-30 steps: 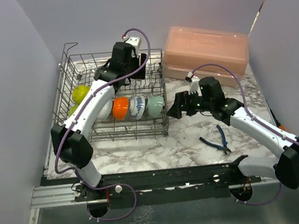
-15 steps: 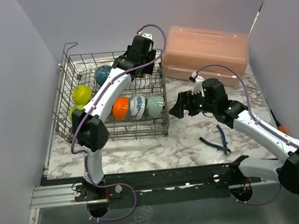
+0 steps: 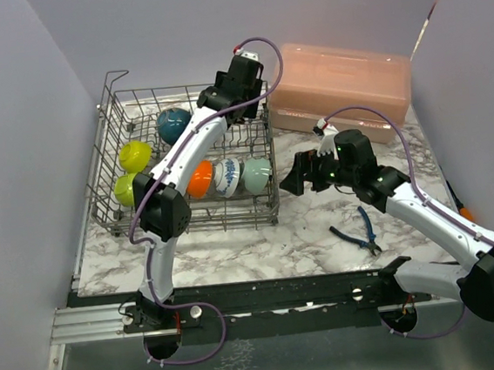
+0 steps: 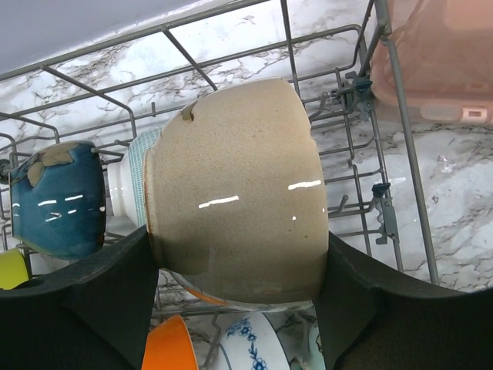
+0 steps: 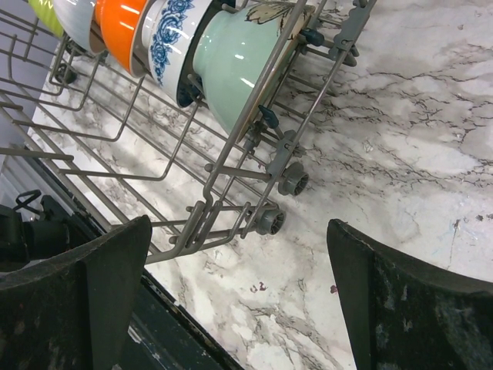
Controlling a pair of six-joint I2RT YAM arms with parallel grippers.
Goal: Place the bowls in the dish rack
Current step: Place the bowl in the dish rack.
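Note:
My left gripper (image 4: pixel 239 279) is shut on a beige bowl (image 4: pixel 239 185), its pads on opposite outer sides of the bowl. It hangs over the back right part of the grey wire dish rack (image 3: pixel 182 91). In the top view the left gripper (image 3: pixel 236 88) hides this bowl. Standing in the rack are a dark blue bowl (image 3: pixel 174 125), two lime bowls (image 3: pixel 135 154), an orange bowl (image 3: pixel 198 179), a blue-patterned bowl (image 3: pixel 226 176) and a pale teal bowl (image 3: pixel 257 174). My right gripper (image 3: pixel 292 183) stands open and empty just right of the rack's front corner (image 5: pixel 231 154).
A pink lidded box (image 3: pixel 342 80) sits at the back right, close to the rack's right side. Blue-handled pliers (image 3: pixel 361 231) lie on the marble table under the right forearm. The rack's small wheels (image 5: pixel 293 181) rest on the table.
The left arm has swung from the rack's back middle to its back right, uncovering the dark blue bowl. The right arm has barely shifted.

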